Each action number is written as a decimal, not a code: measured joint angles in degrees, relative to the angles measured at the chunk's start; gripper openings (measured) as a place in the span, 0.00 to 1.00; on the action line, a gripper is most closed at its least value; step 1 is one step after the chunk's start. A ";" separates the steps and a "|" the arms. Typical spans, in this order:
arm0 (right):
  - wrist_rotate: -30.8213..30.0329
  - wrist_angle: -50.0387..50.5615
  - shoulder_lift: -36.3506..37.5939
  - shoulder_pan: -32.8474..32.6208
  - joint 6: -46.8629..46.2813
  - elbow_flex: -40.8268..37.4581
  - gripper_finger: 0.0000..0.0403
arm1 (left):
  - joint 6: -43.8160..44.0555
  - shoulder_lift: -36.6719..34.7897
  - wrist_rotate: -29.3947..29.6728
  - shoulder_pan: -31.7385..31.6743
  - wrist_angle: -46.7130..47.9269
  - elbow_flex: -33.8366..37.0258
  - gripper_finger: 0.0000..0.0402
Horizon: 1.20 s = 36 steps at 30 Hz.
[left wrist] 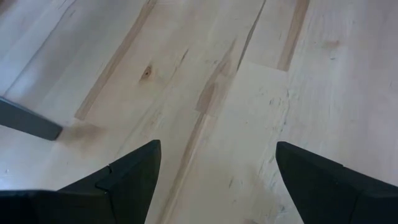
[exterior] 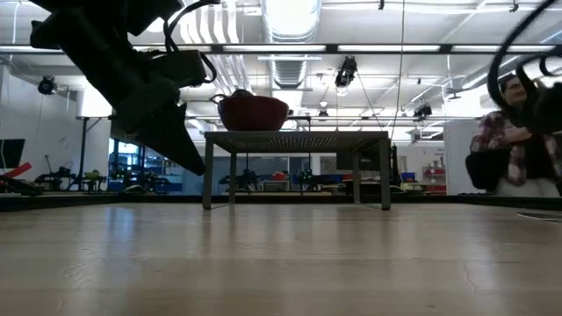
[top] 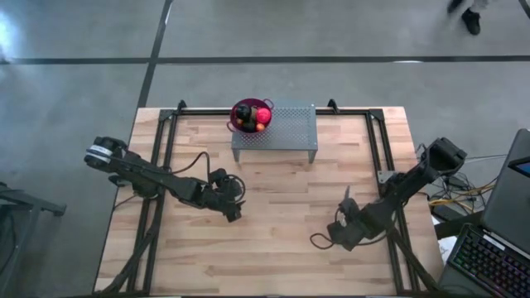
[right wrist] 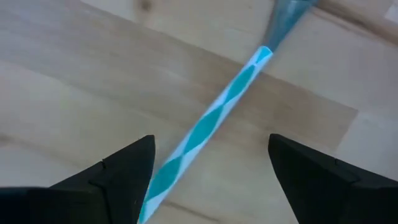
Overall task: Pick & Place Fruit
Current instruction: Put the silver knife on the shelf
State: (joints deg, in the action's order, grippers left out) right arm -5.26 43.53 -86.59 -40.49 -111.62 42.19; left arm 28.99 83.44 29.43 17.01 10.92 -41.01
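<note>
Dark wedge fingers (right wrist: 112, 180) of right gripper (right wrist: 208, 180) spread over a striped teal stick (right wrist: 205, 130) on pale wood table (top: 281, 199), left gripper (left wrist: 214, 180) spread too.

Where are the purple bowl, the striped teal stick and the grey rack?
purple bowl (top: 242, 107): high view, its rim.
teal stick (right wrist: 214, 117): right wrist view, mid-shaft.
grey rack (top: 290, 126): high view, bare perforated top.

The dark six-joint left arm reaches in from the table's left edge, its two-finger left gripper (top: 234, 209) low over mid-table, fingers (left wrist: 134, 174) spread apart. The matching right arm angles in from the right, right gripper (top: 346, 201) likewise parted.
</note>
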 joint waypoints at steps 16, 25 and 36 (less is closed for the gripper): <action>3.69 -0.82 -2.88 0.07 2.98 0.23 0.56 | -0.01 0.00 0.00 0.00 -0.07 0.02 0.80; 4.79 -1.02 -2.86 0.04 4.10 0.16 0.45 | -0.02 0.00 0.00 0.03 -0.09 0.02 0.80; 6.96 -1.33 -2.82 0.07 5.49 0.16 0.29 | -0.02 0.00 0.00 0.04 -0.09 0.02 0.80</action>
State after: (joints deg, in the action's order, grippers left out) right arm 1.70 42.20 -89.41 -40.42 -106.13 42.35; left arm 28.97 83.44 29.43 17.06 10.83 -40.99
